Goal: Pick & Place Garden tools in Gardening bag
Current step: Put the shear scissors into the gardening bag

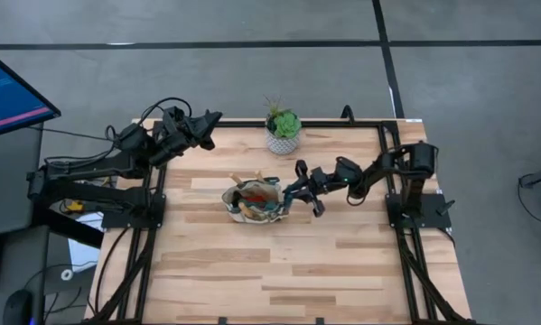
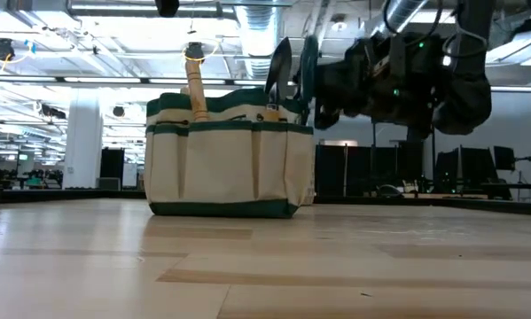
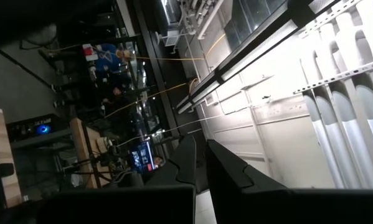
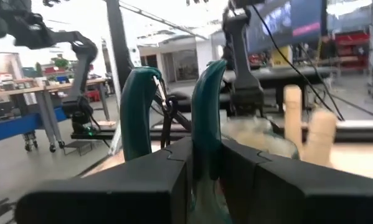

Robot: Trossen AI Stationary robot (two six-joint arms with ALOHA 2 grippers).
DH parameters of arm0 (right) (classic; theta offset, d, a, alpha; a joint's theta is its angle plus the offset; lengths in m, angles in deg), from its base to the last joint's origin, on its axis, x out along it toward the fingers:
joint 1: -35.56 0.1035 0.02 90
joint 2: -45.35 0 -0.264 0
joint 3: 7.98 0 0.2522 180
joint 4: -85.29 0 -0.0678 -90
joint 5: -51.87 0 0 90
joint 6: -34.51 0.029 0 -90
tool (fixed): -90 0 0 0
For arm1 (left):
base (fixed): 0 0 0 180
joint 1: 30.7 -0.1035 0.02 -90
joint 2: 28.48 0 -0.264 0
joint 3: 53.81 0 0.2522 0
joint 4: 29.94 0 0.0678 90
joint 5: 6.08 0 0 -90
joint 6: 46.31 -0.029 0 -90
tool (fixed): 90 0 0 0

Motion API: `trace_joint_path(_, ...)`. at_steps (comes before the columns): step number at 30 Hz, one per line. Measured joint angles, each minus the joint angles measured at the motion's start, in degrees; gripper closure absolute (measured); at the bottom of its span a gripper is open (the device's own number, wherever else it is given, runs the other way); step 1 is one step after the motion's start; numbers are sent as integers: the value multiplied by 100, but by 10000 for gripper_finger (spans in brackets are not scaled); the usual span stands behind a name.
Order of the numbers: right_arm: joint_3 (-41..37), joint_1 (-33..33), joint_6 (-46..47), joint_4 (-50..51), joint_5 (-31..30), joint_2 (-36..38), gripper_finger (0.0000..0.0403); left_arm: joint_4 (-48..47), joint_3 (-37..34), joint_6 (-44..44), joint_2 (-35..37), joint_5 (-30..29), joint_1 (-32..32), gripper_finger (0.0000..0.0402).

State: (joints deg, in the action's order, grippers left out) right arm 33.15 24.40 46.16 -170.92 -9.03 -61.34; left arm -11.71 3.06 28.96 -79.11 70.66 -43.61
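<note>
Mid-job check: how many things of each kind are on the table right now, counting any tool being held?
Wooden-handled tools standing in the bag: 3
Pruning shears, held by the right end effector: 1
Gardening bag: 1
Potted plant: 1
Total: 6

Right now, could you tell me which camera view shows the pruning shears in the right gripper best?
The right wrist view: the pruning shears' teal handles fill the frame, clamped by the right gripper. The low view shows them dark above the gardening bag. The high view shows little; the left wrist view shows nothing.
</note>
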Motion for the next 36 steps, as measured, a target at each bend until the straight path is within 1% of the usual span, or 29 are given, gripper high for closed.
trace_joint_path(5, 5, -93, 4, 0, -203, -303, 351, 0, 0, 0, 0, -2, 0, 399)
trace_joint_path(11, 124, -174, 43, 77, -242, -584, 322, 2, 2, 1, 0, 0, 0, 399)
trace_joint_path(16, 248, -168, 43, 68, -240, -581, 301, 0, 2, 0, 0, 0, 0, 399)
trace_joint_path(19, 360, -170, 40, 55, -244, -518, 281, 0, 4, 0, 0, 0, 0, 399)
trace_joint_path(24, 614, -190, 43, 66, -239, -379, 234, 0, 4, 0, 0, 2, 0, 399)
trace_joint_path(28, 848, -207, 43, 467, -240, -362, 211, 2, 4, 0, 0, 81, -3, 399)
trace_joint_path(32, 948, -159, 45, 1273, -222, -362, 210, 2, 4, 0, 0, 135, -2, 399)
trace_joint_path(34, 953, -107, 44, 1426, -218, -362, 224, 2, 4, -1, 0, 169, -2, 399)
trace_joint_path(36, 955, -52, 39, 1438, -218, -362, 250, 2, 4, 0, 0, 212, -2, 399)
